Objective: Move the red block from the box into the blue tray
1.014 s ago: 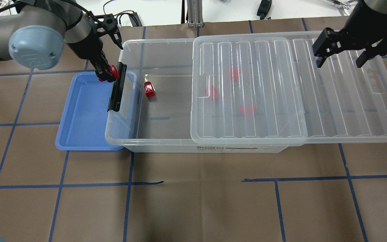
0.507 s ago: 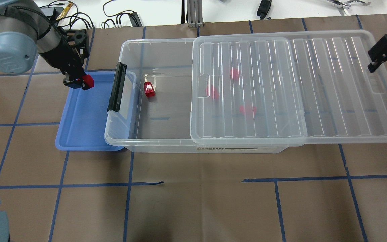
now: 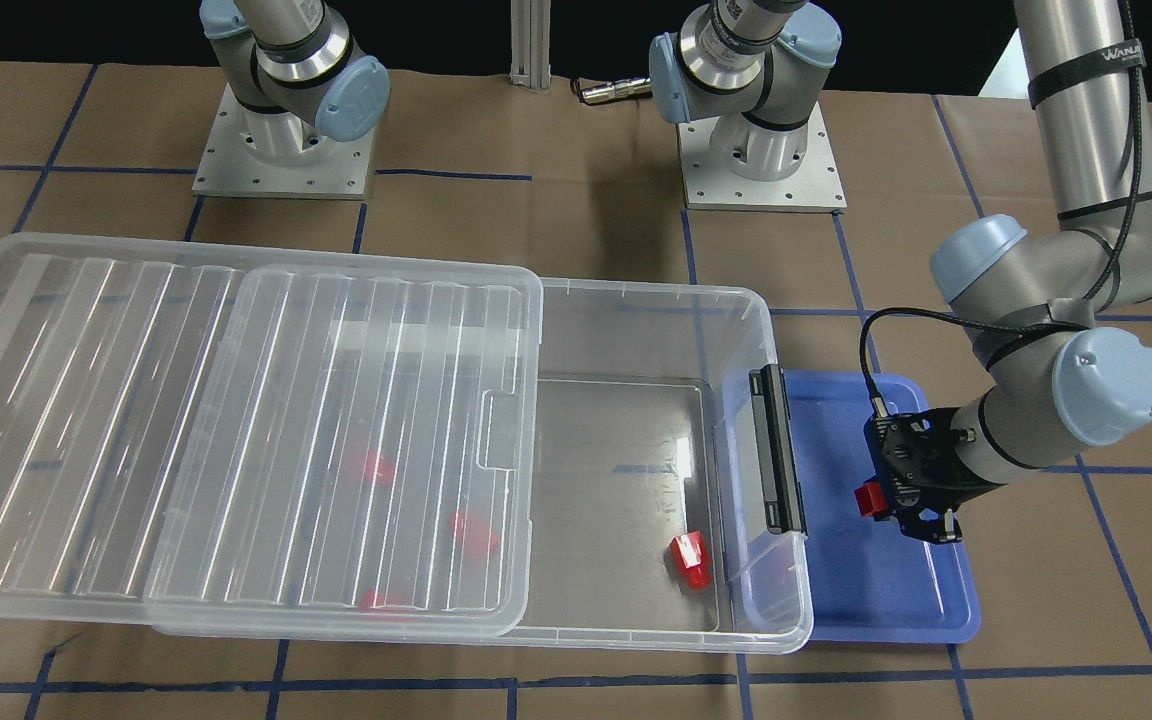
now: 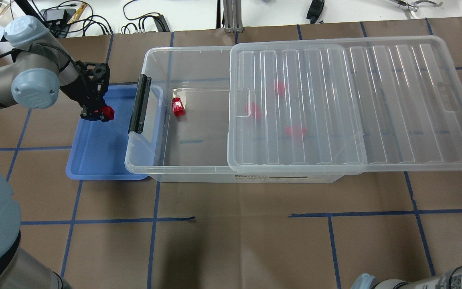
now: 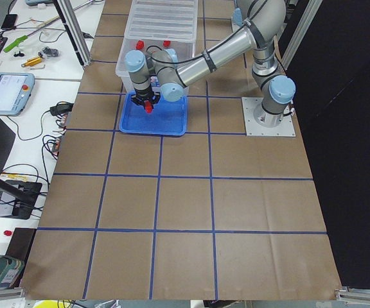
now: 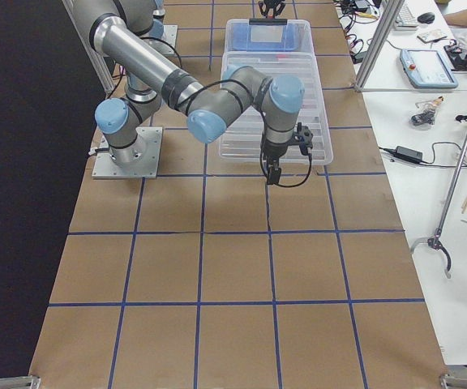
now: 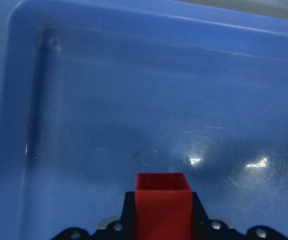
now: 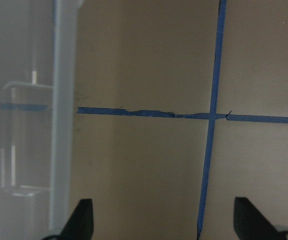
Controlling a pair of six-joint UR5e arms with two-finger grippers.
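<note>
I have the red block [image 4: 107, 112] pinched in my left gripper [image 4: 96, 114], and the carry out of the box [image 4: 183, 176] is done. A second ago the block was crossing the black latch [image 4: 139, 104] on the box's short end. Half a second ago it hung over the upper left corner of the blue tray [image 4: 94, 154]. Now it sits further down the overhead frame, over the tray's upper half and well clear of the box wall. My left wrist camera looks almost straight down. The block [image 7: 163, 200] is at the bottom centre of that frame, clamped on both sides, and the bare blue tray floor [image 7: 134, 100] fills everything above it. I judge the block is close above the floor, but I cannot tell from here whether it touches. In the front view the gripper [image 3: 911, 505] is over the tray's middle with the block [image 3: 871, 500] sticking out towards the box. My right gripper [image 8: 164, 222] was over the lid [image 4: 375, 100] at the upper right of the overhead frame a second ago. It has since pulled off towards the right edge, and its wrist view shows the fingers [image 8: 82, 220] spread wide with nothing between them. Below them is only taped table paper, beside a clear plastic edge at the left of that frame. Another red block [image 4: 178, 107] lies in the uncovered part of the box, and three more [image 4: 280, 87] show blurred under the lid. What is left, I reckon, is a short drop and letting go.
</note>
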